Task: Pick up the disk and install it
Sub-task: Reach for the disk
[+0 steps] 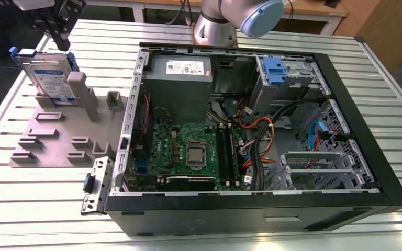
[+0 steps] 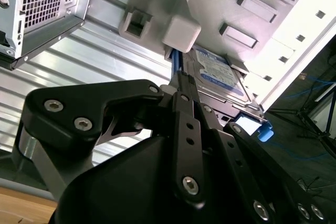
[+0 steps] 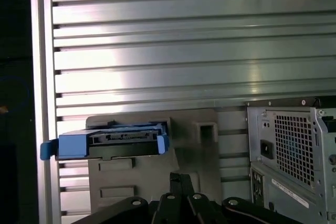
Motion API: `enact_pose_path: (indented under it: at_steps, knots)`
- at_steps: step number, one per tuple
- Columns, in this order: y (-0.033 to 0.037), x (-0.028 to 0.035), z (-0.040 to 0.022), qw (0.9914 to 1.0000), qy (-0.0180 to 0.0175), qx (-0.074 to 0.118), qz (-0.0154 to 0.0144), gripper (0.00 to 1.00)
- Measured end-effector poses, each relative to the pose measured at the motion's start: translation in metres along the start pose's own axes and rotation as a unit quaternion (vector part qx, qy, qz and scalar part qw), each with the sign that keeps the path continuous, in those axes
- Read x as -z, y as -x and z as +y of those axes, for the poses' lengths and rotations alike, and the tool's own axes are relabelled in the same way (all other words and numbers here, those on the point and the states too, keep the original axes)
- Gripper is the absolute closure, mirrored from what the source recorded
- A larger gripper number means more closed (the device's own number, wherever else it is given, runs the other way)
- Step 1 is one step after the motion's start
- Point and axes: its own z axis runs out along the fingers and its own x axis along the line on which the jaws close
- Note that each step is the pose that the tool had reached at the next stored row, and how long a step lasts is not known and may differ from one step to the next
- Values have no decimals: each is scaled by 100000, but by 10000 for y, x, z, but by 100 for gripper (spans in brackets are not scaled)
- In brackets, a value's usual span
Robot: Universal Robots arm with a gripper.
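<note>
The disk point(image 1: 47, 78) stands on edge in a slot at the far end of the grey holder point(image 1: 54, 141), at the exterior view's left. Its white-and-blue label faces the camera and a blue frame edges it. My gripper point(image 1: 61, 42) hangs just above the disk's top edge, apart from it, with its black fingers point(image 2: 185, 124) together and nothing between them. In the second wrist view the disk point(image 2: 218, 72) lies just beyond the gripper point(image 2: 181, 85). The first wrist view looks down on the disk's blue-framed top edge point(image 3: 110, 142) ahead of the gripper point(image 3: 181, 179).
An open black computer case point(image 1: 257, 204) lies on the slatted metal table to the exterior view's right of the holder. It holds a motherboard, a grey power supply point(image 1: 180, 68) and a blue bracket point(image 1: 274, 70) in the drive bay. The arm's base point(image 1: 215, 26) stands behind the case.
</note>
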Motion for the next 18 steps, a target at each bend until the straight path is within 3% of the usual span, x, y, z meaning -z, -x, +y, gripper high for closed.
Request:
enact_pose_path:
  at_steps: [18]
  knots:
    - [-20, -4, 9, 100000, -2, 4, 3, 89]
